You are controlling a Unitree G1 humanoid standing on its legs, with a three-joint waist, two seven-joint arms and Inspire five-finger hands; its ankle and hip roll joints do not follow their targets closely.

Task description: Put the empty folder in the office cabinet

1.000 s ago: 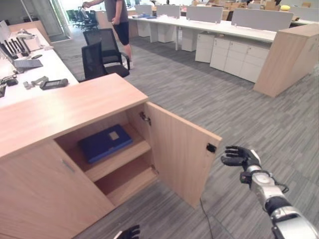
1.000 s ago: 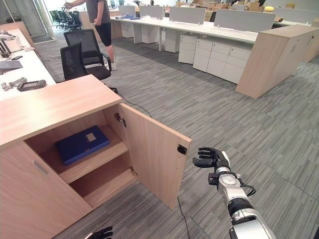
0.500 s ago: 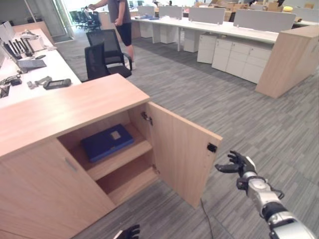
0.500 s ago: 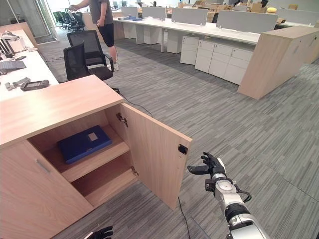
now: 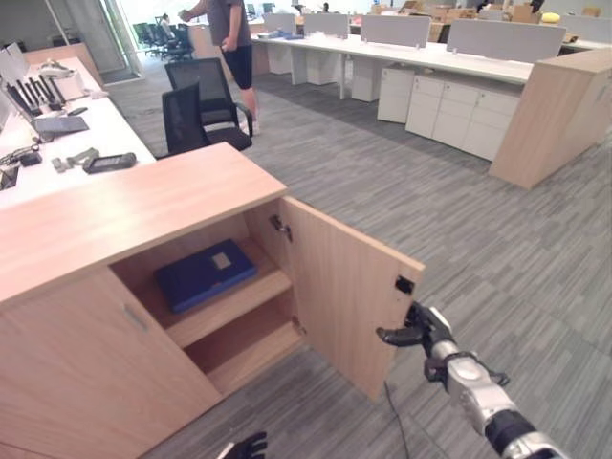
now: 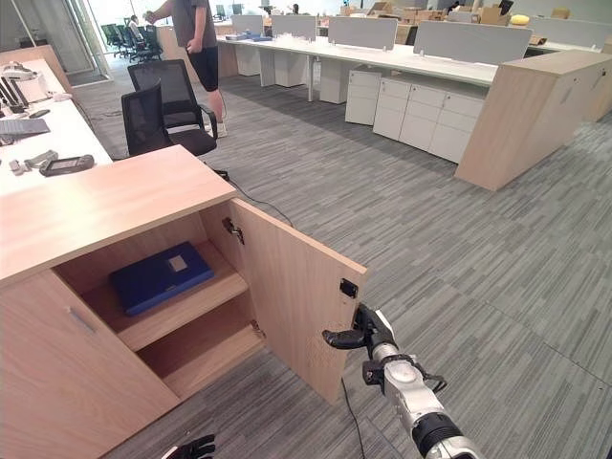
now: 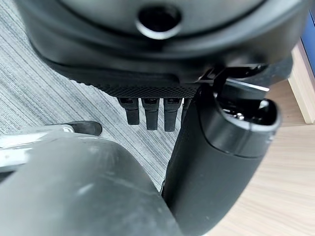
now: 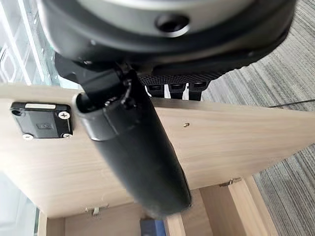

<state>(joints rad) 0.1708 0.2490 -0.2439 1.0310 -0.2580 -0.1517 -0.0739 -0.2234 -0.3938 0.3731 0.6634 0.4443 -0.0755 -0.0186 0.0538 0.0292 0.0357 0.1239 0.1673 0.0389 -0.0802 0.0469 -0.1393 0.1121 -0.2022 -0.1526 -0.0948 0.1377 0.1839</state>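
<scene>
The folder (image 5: 206,273) lies flat on the upper shelf (image 5: 234,304) inside the cabinet (image 5: 124,215), its long axis running roughly along the shelf's width. The placement itself therefore appears complete; the open door (image 5: 349,296) is judged to be the remaining item.

The right hand (image 6: 359,337) is at the free edge of the door, beside the small black catch plate (image 6: 349,288) on the door's inner face. In the right wrist view its fingers (image 8: 173,89) reach straight over the door edge and the thumb (image 8: 133,147) extends along the inner face. The hand is spread and relaxed, gripping nothing; contact with the wood is close but cannot be confirmed.

From this hand the folder lies well off to the robot's left, beyond the door panel and inside the cabinet. The door stands between hand and folder, hinged on the far side from the hand (image 5: 278,227). A push from the hand toward the cabinet would swing the panel shut across the opening.

The left hand (image 5: 247,446) hangs low in front of the cabinet, its fingers straight and holding nothing in the left wrist view. The right hand is the nearer to the door's free edge and is judged the one to finish.

A person (image 5: 228,38) stands well away by the desks.
</scene>
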